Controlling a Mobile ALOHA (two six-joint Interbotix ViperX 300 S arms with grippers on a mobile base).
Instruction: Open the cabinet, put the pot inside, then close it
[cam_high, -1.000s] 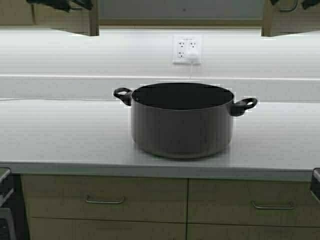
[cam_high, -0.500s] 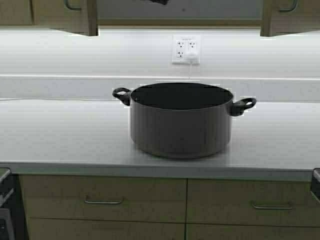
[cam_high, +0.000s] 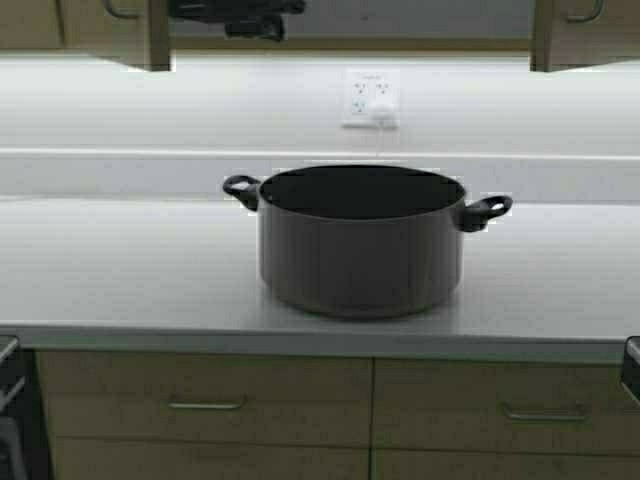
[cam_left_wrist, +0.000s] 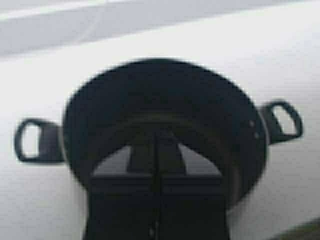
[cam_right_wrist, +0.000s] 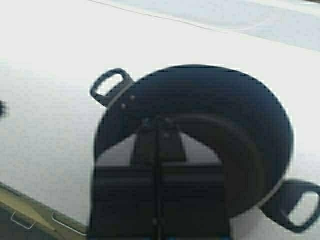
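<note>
Overhead, both closed grippers hang above the pot (cam_high: 360, 240).

Pot (cam_high: 360, 245) mid-countertop (cam_high: 110, 270); bare surface at its 3 and 9 o'clock. Cabinet (cam_high: 110, 30) doors swung out at 11 and 1 o'clock, open gap between.

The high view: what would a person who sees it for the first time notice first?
The eye falls first on the pot, wide and dark grey, standing upright in the middle of the white counter with a black loop handle at each side. Above it, the cabinet shows two doors swung open at the top corners, and the dark left tool reaches in between them. Both wrist views look down into the empty pot.
</note>
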